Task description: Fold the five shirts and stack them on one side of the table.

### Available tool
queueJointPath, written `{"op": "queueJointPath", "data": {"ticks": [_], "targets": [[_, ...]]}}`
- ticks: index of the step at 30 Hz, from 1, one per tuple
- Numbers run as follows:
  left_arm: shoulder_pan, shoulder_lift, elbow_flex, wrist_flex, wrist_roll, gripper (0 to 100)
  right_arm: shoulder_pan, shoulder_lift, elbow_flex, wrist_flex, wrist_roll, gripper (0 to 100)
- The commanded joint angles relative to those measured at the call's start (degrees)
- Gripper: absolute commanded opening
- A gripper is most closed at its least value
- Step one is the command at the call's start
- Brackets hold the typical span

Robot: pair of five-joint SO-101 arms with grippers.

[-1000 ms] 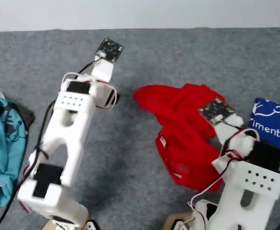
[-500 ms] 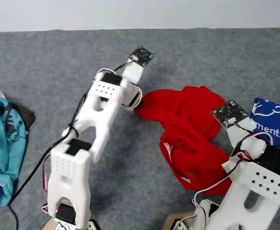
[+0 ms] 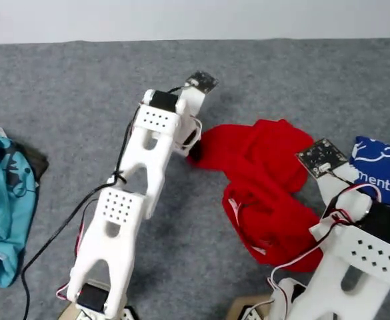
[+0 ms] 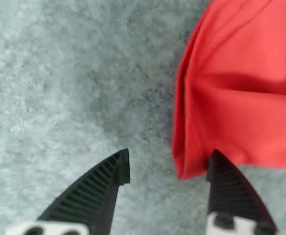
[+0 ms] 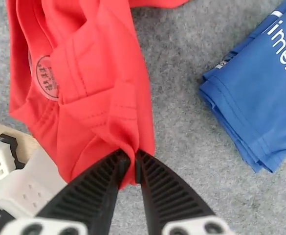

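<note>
The red shirt (image 3: 261,173) lies crumpled on the grey table (image 3: 81,87). The left gripper (image 4: 169,166) is open wide, right at one corner of the shirt. The right gripper (image 5: 133,164) pinches a fold of the red shirt tight. A folded blue shirt (image 5: 260,98) lies near it. A teal shirt (image 3: 5,200) sits well apart.

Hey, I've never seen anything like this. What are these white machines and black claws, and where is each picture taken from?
Two white robot arms, the left arm and right arm, work at a grey table. One picture looks down from above; the other two come from cameras on each wrist, so the black claws are each arm's end effector. A red shirt, a blue shirt and a teal shirt lie there. The right end effector is shut on the red shirt. The left end effector is open, straddling that shirt's corner.
</note>
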Motion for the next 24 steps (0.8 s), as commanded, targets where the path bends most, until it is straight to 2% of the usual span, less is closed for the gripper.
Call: {"op": "queueJointPath", "data": {"ticks": [1, 13, 18, 24], "targets": [[0.88, 1.85, -6.46, 3.08, 0.26, 26, 0.75, -1.19, -0.44, -0.04, -0.88, 1.0], [6.07, 1.93, -3.56, 3.08, -1.14, 12, 0.75, -1.27, -0.44, -0.48, -0.70, 1.0], [5.71, 1.67, -3.56, 3.08, -2.46, 0, 0.75, -1.27, -0.44, -0.57, -0.62, 1.0], [5.27, -5.27, -3.30, 3.08, -2.29, 0, 0.66, -1.27, -0.70, -0.75, -0.62, 1.0]]}}
